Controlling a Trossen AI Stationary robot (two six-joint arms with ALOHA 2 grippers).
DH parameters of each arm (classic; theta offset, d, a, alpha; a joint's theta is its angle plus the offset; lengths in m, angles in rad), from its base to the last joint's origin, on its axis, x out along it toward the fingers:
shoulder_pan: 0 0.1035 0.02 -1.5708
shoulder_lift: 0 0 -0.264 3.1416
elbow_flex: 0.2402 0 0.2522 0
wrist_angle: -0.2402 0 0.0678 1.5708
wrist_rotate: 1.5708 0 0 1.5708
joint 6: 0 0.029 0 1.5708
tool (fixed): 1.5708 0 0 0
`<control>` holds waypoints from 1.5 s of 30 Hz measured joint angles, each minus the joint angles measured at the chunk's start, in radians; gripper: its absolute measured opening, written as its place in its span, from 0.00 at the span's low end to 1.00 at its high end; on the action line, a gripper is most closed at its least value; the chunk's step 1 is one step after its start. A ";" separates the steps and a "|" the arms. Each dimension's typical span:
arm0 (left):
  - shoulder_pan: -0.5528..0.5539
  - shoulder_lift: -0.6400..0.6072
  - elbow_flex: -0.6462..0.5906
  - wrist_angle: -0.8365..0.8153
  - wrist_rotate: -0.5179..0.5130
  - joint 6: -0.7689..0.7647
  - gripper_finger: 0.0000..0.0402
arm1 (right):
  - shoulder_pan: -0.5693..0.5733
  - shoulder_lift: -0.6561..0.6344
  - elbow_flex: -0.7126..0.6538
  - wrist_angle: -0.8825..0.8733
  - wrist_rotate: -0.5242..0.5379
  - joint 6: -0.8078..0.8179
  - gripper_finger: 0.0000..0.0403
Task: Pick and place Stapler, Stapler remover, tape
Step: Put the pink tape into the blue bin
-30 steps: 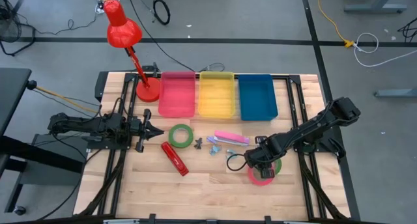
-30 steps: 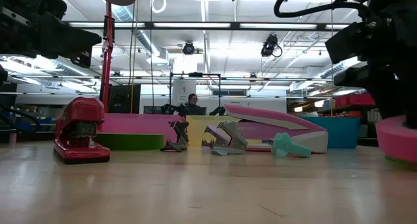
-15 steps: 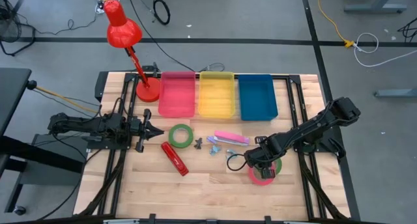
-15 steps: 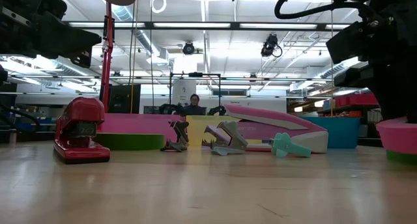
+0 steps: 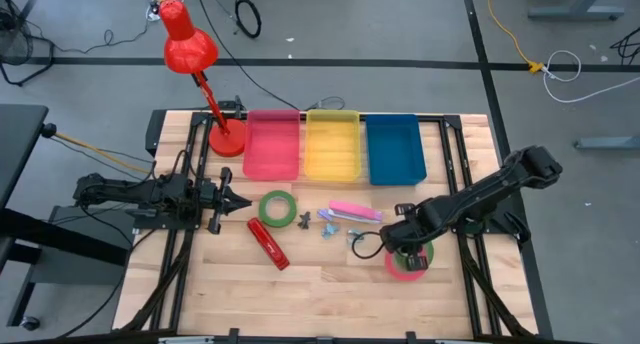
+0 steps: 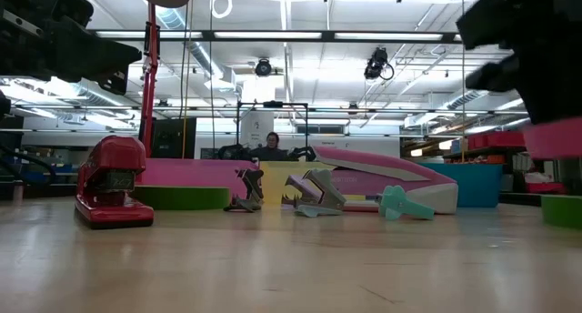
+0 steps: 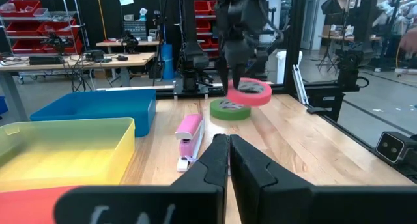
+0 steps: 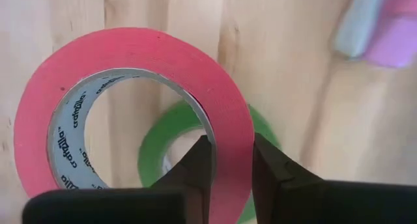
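Right pincer (image 8: 229, 168): clamped across the wall of the red-pink tape ring (image 8: 124, 61), one finger inside the hole, one outside; it holds the ring clear of the tabletop (image 5: 330, 284), above a green tape ring (image 8: 156, 146) lying flat near the right edge.
Left pincer (image 7: 228, 160): fingers together, empty, parked over the left side of the tabletop.
Other tape: a second green tape ring (image 5: 277, 208) lies flat left of centre.
Staplers: red stapler (image 5: 269, 243) beside that ring; pink stapler (image 5: 356, 212) mid-table.
Staple removers: small ones (image 5: 327, 224) clustered just beside the pink stapler.
Bins: pink bin (image 5: 272, 144), yellow bin (image 5: 333, 144) and blue bin (image 5: 395, 149) along the far edge.
Handling, judged: the ring looks light and stiff; its smooth wall may swivel in the grip, so a pinch through the hole suits it.
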 joint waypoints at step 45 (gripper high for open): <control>0.000 0.000 0.000 0.000 0.000 0.000 0.05 | -0.770 -0.164 0.126 -0.113 0.176 -0.287 0.14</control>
